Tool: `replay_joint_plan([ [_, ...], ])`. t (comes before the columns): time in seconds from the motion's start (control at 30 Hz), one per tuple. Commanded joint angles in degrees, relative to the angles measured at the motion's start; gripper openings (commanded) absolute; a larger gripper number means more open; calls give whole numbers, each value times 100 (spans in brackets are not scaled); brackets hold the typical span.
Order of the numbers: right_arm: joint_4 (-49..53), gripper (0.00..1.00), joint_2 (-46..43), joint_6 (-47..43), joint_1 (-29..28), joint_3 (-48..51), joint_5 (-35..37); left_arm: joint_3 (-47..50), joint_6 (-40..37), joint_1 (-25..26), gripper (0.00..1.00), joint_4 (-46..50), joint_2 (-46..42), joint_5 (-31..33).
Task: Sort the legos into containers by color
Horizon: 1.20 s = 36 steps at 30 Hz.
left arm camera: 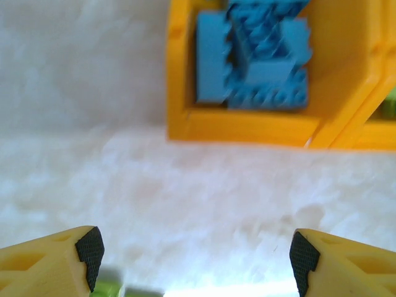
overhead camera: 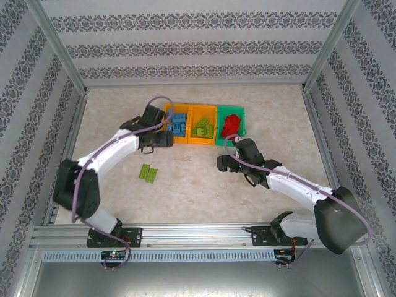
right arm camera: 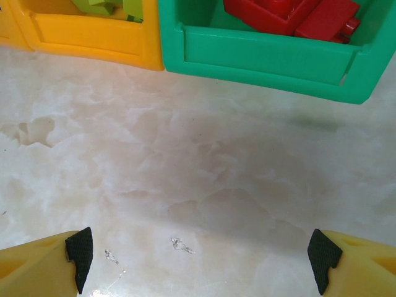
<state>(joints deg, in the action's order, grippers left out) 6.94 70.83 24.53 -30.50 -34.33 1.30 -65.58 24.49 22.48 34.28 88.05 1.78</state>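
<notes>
Now both tools are hanging released and empty over the desk [overhead camera: 278, 124], just in front of the row of three bins. In the top view, the left tool [overhead camera: 164, 140] is moving at the near side of the left orange bin [overhead camera: 180, 141], and the right tool [overhead camera: 224, 162] is waiting a little before the green bin [overhead camera: 241, 120].

The blue legos [overhead camera: 179, 124] are lying in the left orange bin, light green legos [overhead camera: 202, 129] are lying in the middle orange bin [overhead camera: 202, 141], and red legos [overhead camera: 232, 124] are lying in the green bin. Two loose green legos [overhead camera: 148, 173] are resting side by side on the desk, nearer to the arms and left of the bins, apart from both tools.

From the left wrist, the left tool [left arm camera: 197, 253] is showing its jaws wide apart with bare desk between them. The blue legos [left arm camera: 253, 62] are piling up in the orange bin [left arm camera: 247, 127] ahead. Something green and blurred is peeking at the bottom edge, and I cannot tell what it is.

From the right wrist, the right tool [right arm camera: 201, 255] is also spreading its jaws wide over bare desk. The green bin [right arm camera: 266, 59] with red legos [right arm camera: 291, 15] is standing ahead, touching the orange bin [right arm camera: 86, 34] on its left.
</notes>
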Motion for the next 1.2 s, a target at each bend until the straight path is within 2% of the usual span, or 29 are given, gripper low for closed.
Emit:
replay_joint_plan([
  [0.0,-106,93,89,10,45,-20,60,861,462,-34,81,246,-625,174],
  [0.13,-145,92,217,13,44,-129,-9,1723,779,-36,82,297,-1374,321],
  [0.27,-164,92,351,33,40,-245,-123,2159,862,-35,83,275,-1577,419],
  [0.57,-61,92,246,78,27,-254,-80,2398,944,-25,79,-391,-955,-118],
  [0.73,-40,92,133,95,34,-147,0,2387,978,82,78,-612,-681,-189],
  [1.17,-5,92,64,96,79,-92,28,1849,1292,797,76,-940,316,-213],
])
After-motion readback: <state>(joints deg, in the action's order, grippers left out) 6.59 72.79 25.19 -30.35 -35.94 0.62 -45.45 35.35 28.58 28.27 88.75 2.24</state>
